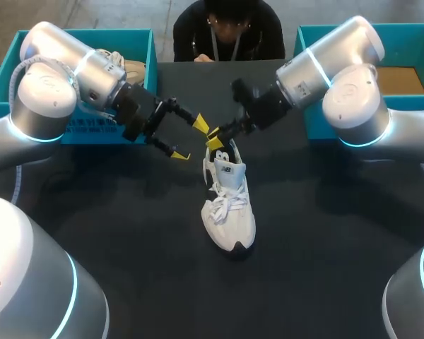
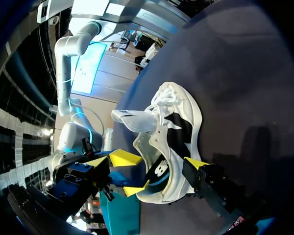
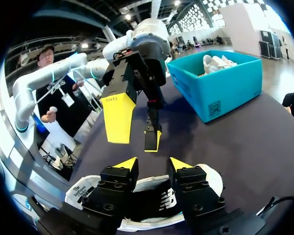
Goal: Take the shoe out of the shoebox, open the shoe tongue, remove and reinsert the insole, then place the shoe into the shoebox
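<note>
Shoe [image 1: 228, 205]: white laced trainer lying on the dark desk [image 1: 325, 268], out of any box, toe towards the robot. Its tongue [image 2: 132, 120] is lifted clear of the laces and the dark insole [image 2: 159, 171] shows inside.
Left claw [image 1: 191, 139]: spread wide, holding nothing, hanging just beside the heel.
Right claw [image 1: 214, 138]: right over the heel opening. Whether it pinches the collar I cannot tell.
Step in hand: most likely getting the insole out.
Doing it well: steady the shoe at the heel collar with one claw. Send the other in at the insole's heel edge, where it should lift most easily. Pinch the insole alone, not the lining. Draw it up and back along the shoe, slowly, so the shoe is not dragged. Keep the tongue and laces out of the way.
Boxes: teal shoebox [image 1: 138, 42] behind the left arm holds another pale shoe. A second teal box [image 1: 410, 32] stands behind the right arm.
Writing: a logo on the tongue and another on the insole. A square printed code [image 3: 214, 107] sits on the teal shoebox's side. The wording is left unread.
</note>
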Controlling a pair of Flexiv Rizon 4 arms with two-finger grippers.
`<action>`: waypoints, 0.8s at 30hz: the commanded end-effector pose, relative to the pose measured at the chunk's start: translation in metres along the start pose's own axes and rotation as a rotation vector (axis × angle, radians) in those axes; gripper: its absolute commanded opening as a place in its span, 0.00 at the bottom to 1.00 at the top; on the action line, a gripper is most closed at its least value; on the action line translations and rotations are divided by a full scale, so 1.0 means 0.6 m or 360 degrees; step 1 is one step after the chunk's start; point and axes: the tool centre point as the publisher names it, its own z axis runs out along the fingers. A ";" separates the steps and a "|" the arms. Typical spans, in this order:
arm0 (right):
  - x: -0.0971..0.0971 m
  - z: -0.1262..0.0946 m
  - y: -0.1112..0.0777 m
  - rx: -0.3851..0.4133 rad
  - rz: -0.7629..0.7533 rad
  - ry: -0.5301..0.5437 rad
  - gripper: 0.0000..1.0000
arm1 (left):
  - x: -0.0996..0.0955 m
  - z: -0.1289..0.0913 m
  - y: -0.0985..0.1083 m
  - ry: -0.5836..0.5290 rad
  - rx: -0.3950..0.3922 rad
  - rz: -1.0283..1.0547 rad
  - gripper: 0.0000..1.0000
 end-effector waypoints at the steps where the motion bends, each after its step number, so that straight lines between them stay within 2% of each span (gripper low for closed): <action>1: 0.002 -0.008 0.010 0.0010 -0.0016 -0.0024 0.41 | 0.000 0.001 -0.002 0.0004 -0.0005 0.0001 1.00; 4: 0.001 -0.013 0.020 0.0010 -0.0029 -0.0039 0.42 | 0.000 0.001 -0.002 0.0008 -0.0004 0.0002 1.00; 7: -0.001 -0.018 0.023 0.0000 -0.0006 -0.0074 0.38 | -0.001 0.000 -0.001 0.0011 -0.0004 0.0003 1.00; 10: 0.000 -0.022 0.026 -0.0026 0.0053 -0.0124 0.15 | -0.003 -0.001 0.001 0.0016 -0.0003 0.0006 1.00; 11: -0.001 -0.024 0.026 -0.0039 0.0077 -0.0145 0.04 | -0.003 -0.002 0.001 0.0017 -0.0004 0.0007 1.00; 12: -0.001 -0.026 0.025 -0.0056 0.0098 -0.0169 0.00 | -0.004 -0.003 0.002 0.0018 -0.0005 0.0008 1.00; 19: -0.001 -0.041 0.022 -0.0131 0.0186 -0.0275 0.00 | -0.010 -0.012 0.009 0.0027 -0.0015 0.0018 1.00; 24: 0.000 -0.056 0.014 -0.0139 0.0252 -0.0338 0.00 | -0.014 -0.021 0.012 0.0030 -0.0023 0.0022 1.00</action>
